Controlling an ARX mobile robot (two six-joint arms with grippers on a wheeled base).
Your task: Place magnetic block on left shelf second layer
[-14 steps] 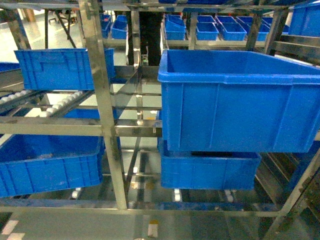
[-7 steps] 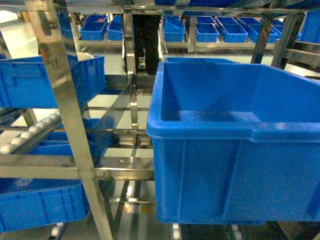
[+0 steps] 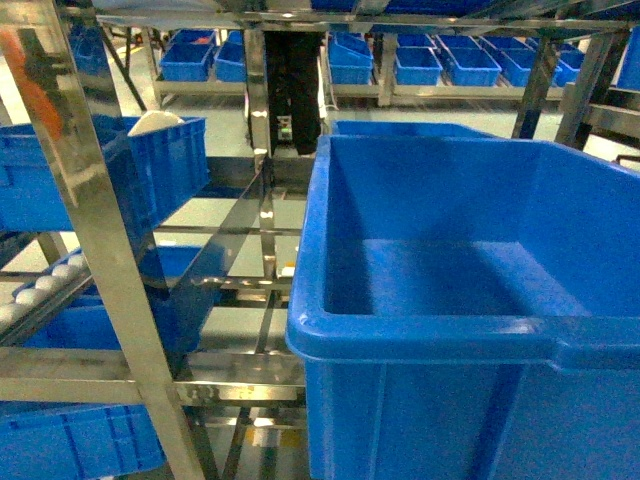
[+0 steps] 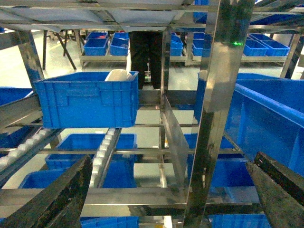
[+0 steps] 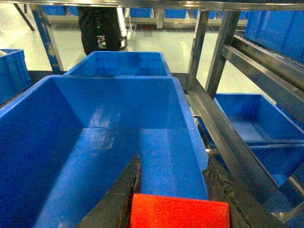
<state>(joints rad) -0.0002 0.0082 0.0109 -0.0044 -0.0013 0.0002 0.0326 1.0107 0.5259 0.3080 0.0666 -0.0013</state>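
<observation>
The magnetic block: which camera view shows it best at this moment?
The right wrist view: the red magnetic block fills the bottom edge, between the dark fingers of the right gripper, above the large blue bin. The head and left wrist views do not show it.

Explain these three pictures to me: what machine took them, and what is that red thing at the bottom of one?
A wheeled robot with two arms took them. One camera looks forward from its body at steel racks and a big blue bin. The other two sit on its wrists. The left wrist view shows the left claw open, its dark fingers apart and nothing between them. The right wrist view shows the right claw shut on the red magnetic block, above that bin's hollow inside. A smaller blue crate stands on the left rack.
</observation>
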